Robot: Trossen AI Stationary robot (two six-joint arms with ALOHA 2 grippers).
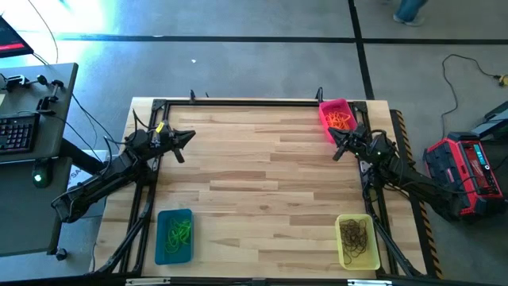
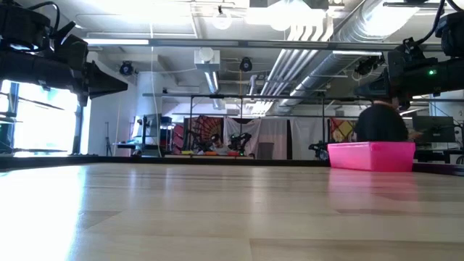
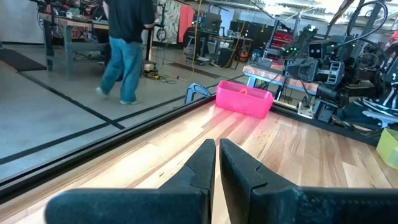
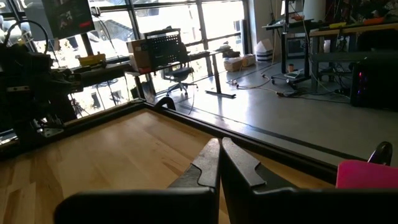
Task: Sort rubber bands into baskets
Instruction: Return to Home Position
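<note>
Three baskets rest on the wooden table (image 1: 262, 183). The pink basket (image 1: 335, 117) at the far right holds orange rubber bands (image 1: 340, 121). The teal basket (image 1: 174, 235) at the near left holds green rubber bands (image 1: 179, 233). The yellow basket (image 1: 357, 241) at the near right holds dark rubber bands (image 1: 356, 237). My left gripper (image 3: 216, 146) hovers level over the table's left side, shut and empty. My right gripper (image 4: 220, 143) hovers level beside the pink basket (image 4: 367, 174), shut and empty.
A black frame (image 1: 238, 102) runs along the table's edges. A desk with a keyboard (image 1: 17, 131) stands off the left side and a red case (image 1: 468, 163) off the right. A person (image 3: 127, 43) walks beyond the table.
</note>
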